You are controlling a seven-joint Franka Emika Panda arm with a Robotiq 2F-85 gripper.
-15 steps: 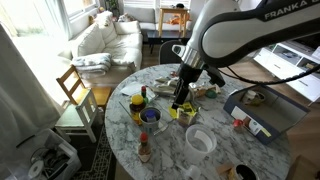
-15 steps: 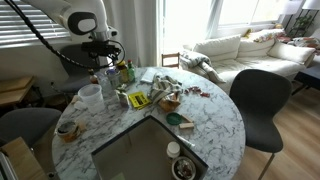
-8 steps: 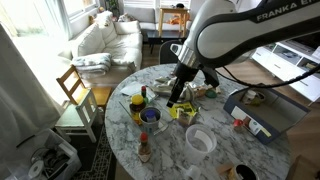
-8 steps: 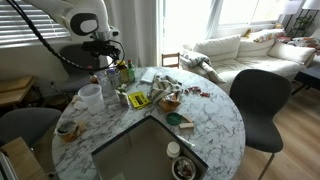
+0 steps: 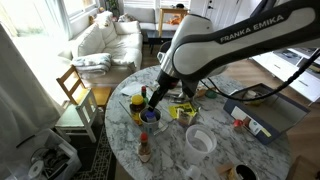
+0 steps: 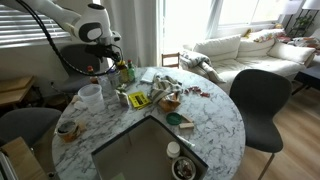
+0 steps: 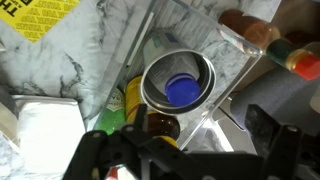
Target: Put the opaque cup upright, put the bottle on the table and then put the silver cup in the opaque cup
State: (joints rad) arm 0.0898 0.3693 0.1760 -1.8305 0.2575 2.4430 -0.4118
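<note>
My gripper (image 5: 152,99) hangs with its fingers (image 7: 95,150) spread wide, pinching nothing. Just past the fingertips and between them, the silver cup (image 7: 176,82) stands upright on the marble table (image 7: 55,70), blue showing inside. Farther off, well apart from my fingers, the opaque cup (image 5: 200,141) stands upright.

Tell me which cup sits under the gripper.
The silver cup: small, shiny metal, with a blue-capped bottle inside, seen right below the open gripper in the wrist view. The wider white opaque cup stands upright well off to the side.
</note>
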